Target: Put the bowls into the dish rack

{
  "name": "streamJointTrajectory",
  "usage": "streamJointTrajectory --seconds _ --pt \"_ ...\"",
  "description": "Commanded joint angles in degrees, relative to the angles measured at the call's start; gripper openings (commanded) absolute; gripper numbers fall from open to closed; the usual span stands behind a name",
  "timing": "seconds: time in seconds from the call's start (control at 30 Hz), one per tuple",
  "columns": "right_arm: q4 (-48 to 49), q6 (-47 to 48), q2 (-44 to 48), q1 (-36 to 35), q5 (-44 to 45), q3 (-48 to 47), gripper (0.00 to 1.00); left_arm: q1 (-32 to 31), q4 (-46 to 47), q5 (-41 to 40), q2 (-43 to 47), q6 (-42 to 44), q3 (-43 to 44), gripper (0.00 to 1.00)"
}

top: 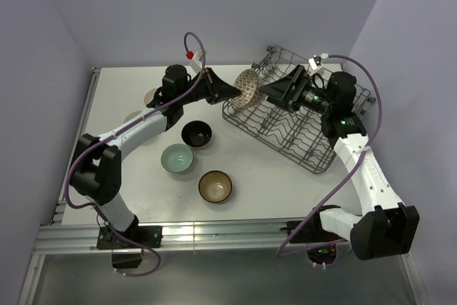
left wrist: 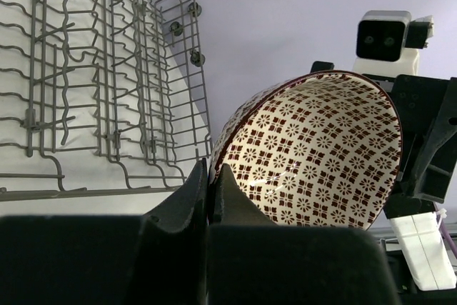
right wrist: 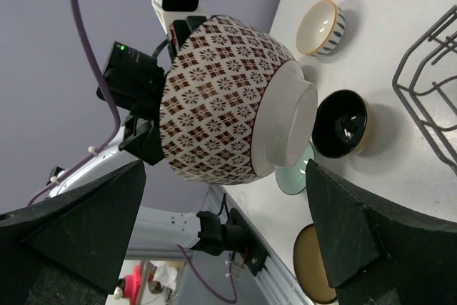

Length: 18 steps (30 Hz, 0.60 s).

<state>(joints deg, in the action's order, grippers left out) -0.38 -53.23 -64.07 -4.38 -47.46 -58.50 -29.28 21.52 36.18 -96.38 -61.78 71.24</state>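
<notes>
Ceramic, red-and-white: lattice bowl (right wrist: 221,98), one. It is held clear of the table (top: 271,183), tipped on its side at the left end of the dish rack (top: 300,126), with its foot turned toward the right arm.

Left gripper (left wrist: 212,169): pinched narrow on the bowl's rim, one finger inside and one outside.

Right gripper (right wrist: 225,165): spread wide over the rack, a finger on either side of the bowl's foot. It appears not to touch the bowl, though the angle leaves this uncertain.

Step in hand, as judged: bringing the first bowl to the rack, possibly by a pass between arms.
- If it is a pass, the right fingers should be firmly closed on the bowl before the left pinch lets go.
- Either way, keep the bowl on edge and lower its rim into a gap between two tine rows.
- Release only once the wire bears the weight, because a thin rim grip could let a glossy bowl slip.

Count:
- Bowls, six: one in the air and five upright on the table.
  - black bowl (top: 197,134)
  - teal bowl (top: 177,158)
  - brown bowl (top: 215,186)
  - cream bowl and another pale bowl, both partly hidden by the left arm in the top view
- Bowls seen in the rack: none.
- Racks: one.
- Grippers: two.
</notes>
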Motion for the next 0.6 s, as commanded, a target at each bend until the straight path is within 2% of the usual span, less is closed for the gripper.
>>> streamJointTrajectory --seconds 0.0,0.43,0.53,0.57 --pt "2.50 0.05 -0.87 -2.03 0.08 -2.41 1.00 -0.52 5.03 1.17 1.63 -0.80 1.00 0.00" --pt "3.11 1.29 -4.65 -4.67 -0.44 -3.72 0.98 -1.48 4.15 1.17 1.19 -0.36 0.39 0.00" --pt "3.72 1.11 -5.01 -4.85 -0.18 -4.08 0.93 -1.66 4.23 1.17 1.37 -0.36 -0.22 0.00" --pt "3.81 1.03 -5.10 -4.85 -0.17 -4.17 0.88 -1.66 4.41 1.17 1.46 -0.45 -0.31 0.00"
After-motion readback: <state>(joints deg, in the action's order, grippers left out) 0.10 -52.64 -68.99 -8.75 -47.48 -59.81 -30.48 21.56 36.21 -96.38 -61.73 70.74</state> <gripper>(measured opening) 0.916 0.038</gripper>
